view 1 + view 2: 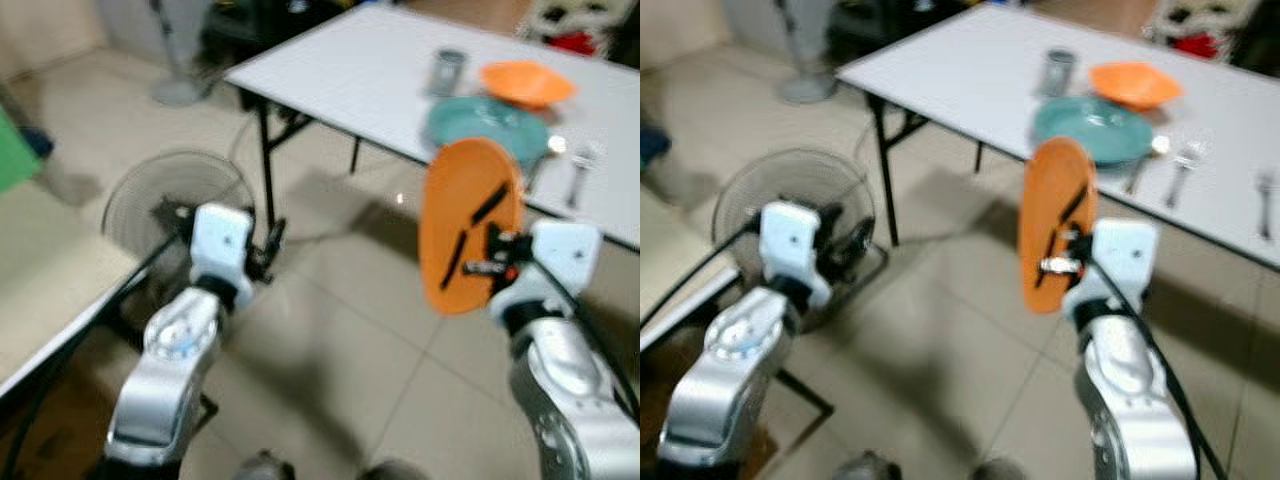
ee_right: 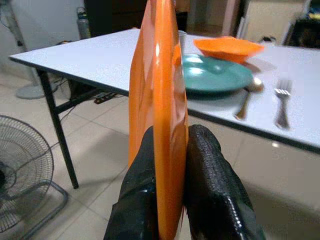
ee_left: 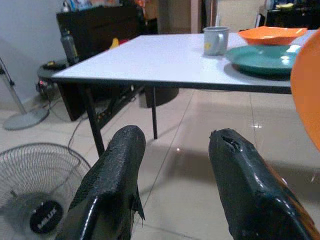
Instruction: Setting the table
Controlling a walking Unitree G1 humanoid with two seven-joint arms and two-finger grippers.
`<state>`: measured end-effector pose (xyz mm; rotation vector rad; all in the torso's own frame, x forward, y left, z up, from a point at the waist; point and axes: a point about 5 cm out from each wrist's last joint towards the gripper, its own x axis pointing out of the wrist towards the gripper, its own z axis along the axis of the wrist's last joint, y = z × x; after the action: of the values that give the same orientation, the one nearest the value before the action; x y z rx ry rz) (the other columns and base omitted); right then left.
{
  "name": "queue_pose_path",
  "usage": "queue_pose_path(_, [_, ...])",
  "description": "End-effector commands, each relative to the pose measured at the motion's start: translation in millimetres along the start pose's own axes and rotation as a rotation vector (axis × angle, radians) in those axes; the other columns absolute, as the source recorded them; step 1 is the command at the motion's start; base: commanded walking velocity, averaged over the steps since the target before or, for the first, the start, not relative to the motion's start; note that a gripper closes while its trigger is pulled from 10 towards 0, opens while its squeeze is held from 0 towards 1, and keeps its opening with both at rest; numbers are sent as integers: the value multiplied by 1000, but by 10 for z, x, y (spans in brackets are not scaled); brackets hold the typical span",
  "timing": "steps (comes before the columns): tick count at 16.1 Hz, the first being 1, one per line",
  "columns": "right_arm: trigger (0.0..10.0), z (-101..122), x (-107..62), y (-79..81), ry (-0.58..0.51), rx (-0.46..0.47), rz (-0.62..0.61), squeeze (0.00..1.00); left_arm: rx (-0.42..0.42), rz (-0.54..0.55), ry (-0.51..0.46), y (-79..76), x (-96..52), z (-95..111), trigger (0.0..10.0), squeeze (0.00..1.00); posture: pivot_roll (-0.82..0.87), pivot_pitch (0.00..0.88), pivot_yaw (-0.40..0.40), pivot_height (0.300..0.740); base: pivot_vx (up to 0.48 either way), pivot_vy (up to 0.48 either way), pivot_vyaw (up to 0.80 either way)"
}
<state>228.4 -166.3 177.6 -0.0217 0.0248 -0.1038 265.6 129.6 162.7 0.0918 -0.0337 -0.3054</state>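
Note:
My right gripper [image 2: 167, 145] is shut on an orange plate [image 1: 468, 225], holding it on edge, upright, over the floor in front of the white table [image 1: 350, 80]. On the table sit a teal plate [image 1: 487, 127], an orange bowl [image 1: 526, 82], a grey mug [image 1: 448, 70], a spoon [image 2: 246, 102] and a fork [image 1: 580, 170]. My left gripper [image 3: 175, 165] is open and empty, held above table height over the tiled floor, pointing toward the table's near-left corner.
A floor fan [image 1: 175, 205] lies on the tiles close to my left arm. A standing fan's base [image 1: 180, 90] is farther back. A pale counter edge [image 1: 50, 290] runs along my left. Black table legs [image 1: 266, 175] stand ahead.

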Motion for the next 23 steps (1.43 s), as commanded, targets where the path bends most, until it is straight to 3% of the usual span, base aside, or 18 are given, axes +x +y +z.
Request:
queue_pose_path(1, [10000, 93, -50, -71, -46, -10, -33, 0, -3, -33, -7, -45, 2, 24, 10000, 0, -25, 62, 53, 740, 0, 0, -788])
queue_pose_path(14, [10000, 90, -92, -88, -35, -25, -30, 0, -38, -91, -20, -128, -14, 11, 10000, 0, -37, 43, 54, 740, 60, 0, -764])
queue_pose_path(18, [10000, 65, -85, -25, -11, -43, 36, 0, -41, -91, -13, -129, -25, 2, 10000, 0, -37, 49, 55, 740, 299, 0, 0])
queue_pose_path(23, [10000, 65, -83, -48, -4, -37, 31, 0, -48, -99, -14, -138, -25, 3, 10000, 0, -41, 52, 55, 740, 330, 0, 0])
